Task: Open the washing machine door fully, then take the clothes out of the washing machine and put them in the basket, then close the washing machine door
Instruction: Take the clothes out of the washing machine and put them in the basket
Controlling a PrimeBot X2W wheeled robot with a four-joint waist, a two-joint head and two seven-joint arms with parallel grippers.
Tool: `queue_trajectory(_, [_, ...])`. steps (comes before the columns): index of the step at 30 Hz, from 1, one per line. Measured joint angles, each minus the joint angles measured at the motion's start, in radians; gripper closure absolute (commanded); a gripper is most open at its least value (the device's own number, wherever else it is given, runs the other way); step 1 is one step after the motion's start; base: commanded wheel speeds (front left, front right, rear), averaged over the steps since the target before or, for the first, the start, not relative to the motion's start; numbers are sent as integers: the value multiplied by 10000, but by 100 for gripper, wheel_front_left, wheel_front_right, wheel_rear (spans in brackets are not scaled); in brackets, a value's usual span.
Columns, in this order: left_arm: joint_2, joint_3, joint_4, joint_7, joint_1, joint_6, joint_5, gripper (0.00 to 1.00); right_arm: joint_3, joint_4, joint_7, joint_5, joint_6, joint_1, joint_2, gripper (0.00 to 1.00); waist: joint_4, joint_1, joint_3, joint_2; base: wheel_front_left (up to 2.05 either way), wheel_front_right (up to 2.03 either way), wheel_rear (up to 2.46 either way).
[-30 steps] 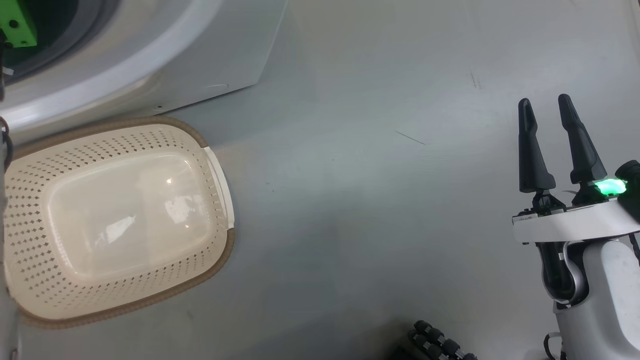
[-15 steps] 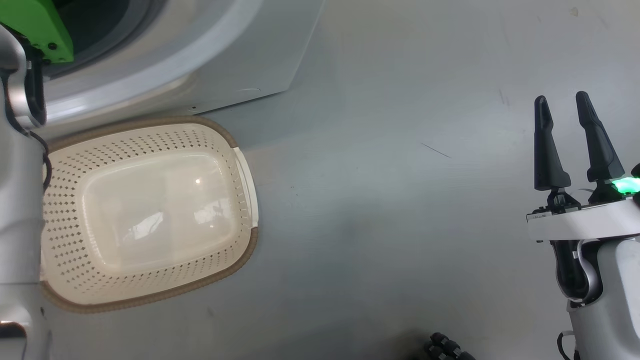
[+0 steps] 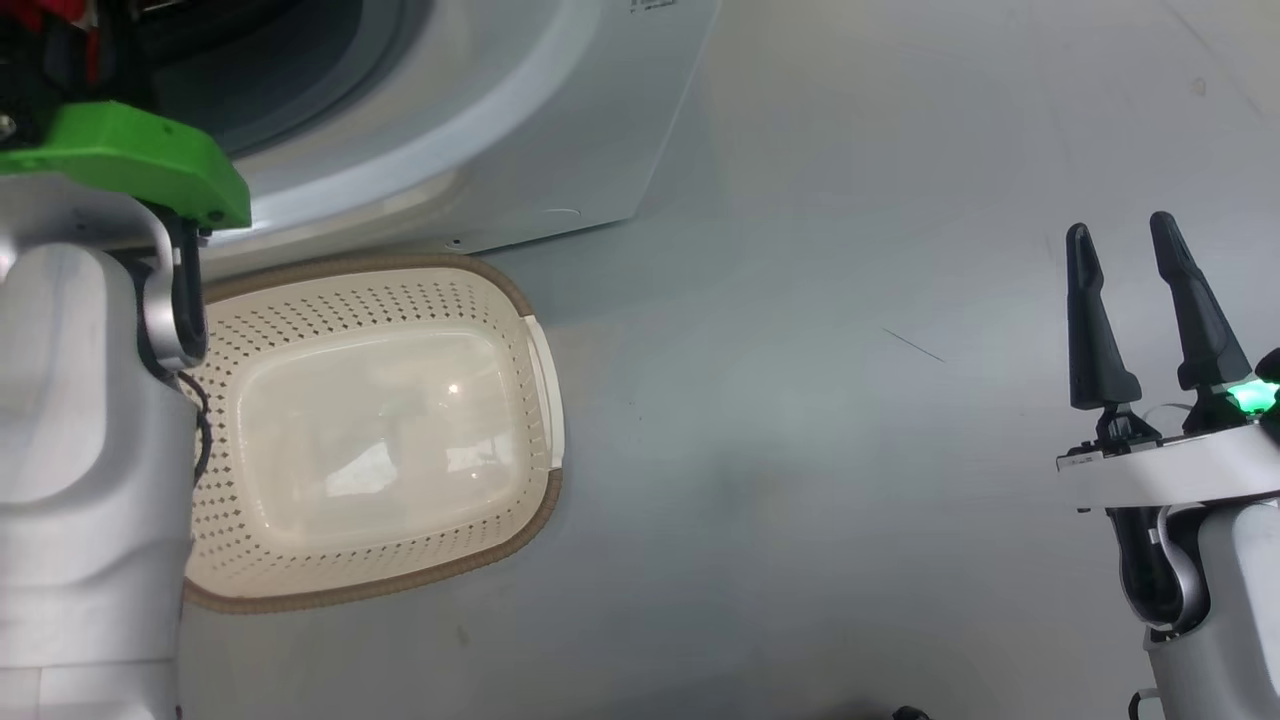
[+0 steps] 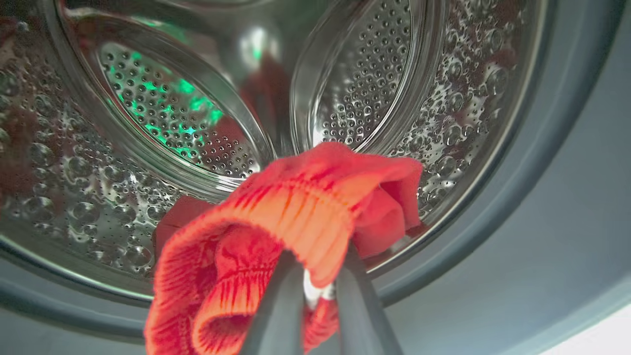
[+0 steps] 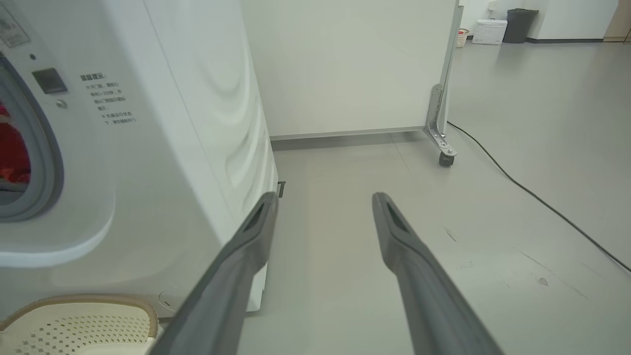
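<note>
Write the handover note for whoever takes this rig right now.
Left end effector: shut on red clothes at the mouth of the drum of the washing machine.
Right end effector: open, idle over the floor.
Basket: on the floor before the washer, nothing seen in it.
Done: door open, garment gripped.
To do: drop it in the basket, check drum for more, close door.

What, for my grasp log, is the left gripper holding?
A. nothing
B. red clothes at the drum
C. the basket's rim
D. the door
B: the left wrist view shows the left gripper shut on the clothes, bunched red fabric, before the washing machine drum.
</note>
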Motion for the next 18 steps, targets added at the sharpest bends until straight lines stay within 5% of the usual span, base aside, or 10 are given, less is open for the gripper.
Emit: queue_trajectory(18, [-817,307,-1996,-1546,2477,0,581,100,88,36,0,-378,0,803,-50,0,800,0,-1411,-1,0,0,0])
